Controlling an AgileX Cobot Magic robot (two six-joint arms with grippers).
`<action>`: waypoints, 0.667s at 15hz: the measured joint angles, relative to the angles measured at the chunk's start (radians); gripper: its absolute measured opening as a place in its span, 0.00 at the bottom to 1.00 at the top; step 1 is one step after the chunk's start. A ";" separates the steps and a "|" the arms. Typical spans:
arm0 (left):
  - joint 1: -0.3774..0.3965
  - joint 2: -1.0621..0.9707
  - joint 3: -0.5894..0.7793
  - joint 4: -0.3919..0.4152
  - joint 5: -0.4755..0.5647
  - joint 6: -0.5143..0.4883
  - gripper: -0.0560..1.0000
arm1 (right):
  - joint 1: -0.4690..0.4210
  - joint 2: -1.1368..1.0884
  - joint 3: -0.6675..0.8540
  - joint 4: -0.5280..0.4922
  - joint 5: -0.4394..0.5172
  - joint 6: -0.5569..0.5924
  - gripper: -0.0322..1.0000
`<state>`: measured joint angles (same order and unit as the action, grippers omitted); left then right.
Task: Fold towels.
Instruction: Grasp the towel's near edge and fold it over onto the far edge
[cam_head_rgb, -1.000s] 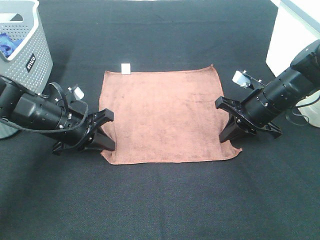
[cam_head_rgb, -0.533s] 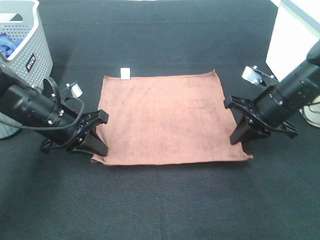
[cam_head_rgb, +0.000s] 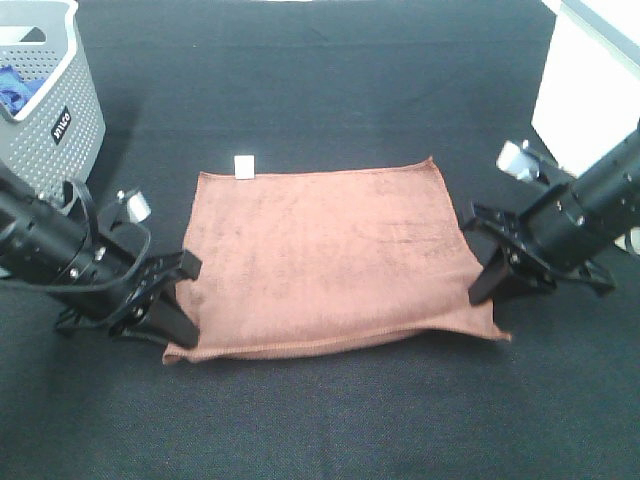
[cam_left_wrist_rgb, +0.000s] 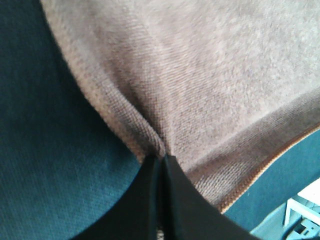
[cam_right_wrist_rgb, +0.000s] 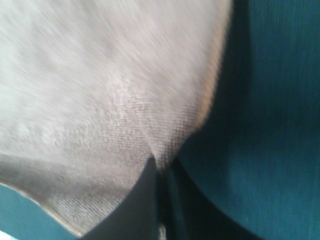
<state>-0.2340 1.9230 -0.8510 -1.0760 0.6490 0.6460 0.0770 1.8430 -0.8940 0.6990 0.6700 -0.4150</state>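
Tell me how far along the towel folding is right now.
Early. Done: the left gripper and right gripper are each shut on a near corner of the towel. In hand: the near edge looks slightly raised off the table. Left: every fold; the towel lies spread in one layer, its white tag at the far edge.

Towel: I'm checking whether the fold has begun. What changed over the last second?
The left gripper and right gripper, both shut on the near corners of the rust-coloured towel, drew back towards the near side of the high view and spread apart. This dragged the whole towel along, and its white tag slid with it. The near hem now looks slightly raised. Nothing was let go. The grey basket stayed put.
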 joint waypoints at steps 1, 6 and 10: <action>0.000 0.000 -0.037 -0.001 -0.018 0.012 0.05 | 0.000 -0.002 -0.042 0.001 -0.008 -0.012 0.03; 0.000 0.000 -0.221 -0.010 -0.138 0.015 0.05 | 0.000 0.058 -0.291 0.000 -0.029 -0.017 0.03; 0.000 0.069 -0.383 -0.003 -0.205 0.015 0.05 | 0.000 0.228 -0.557 -0.015 0.002 -0.017 0.03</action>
<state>-0.2340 1.9920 -1.2340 -1.0790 0.4440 0.6610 0.0770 2.0710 -1.4510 0.6840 0.6720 -0.4320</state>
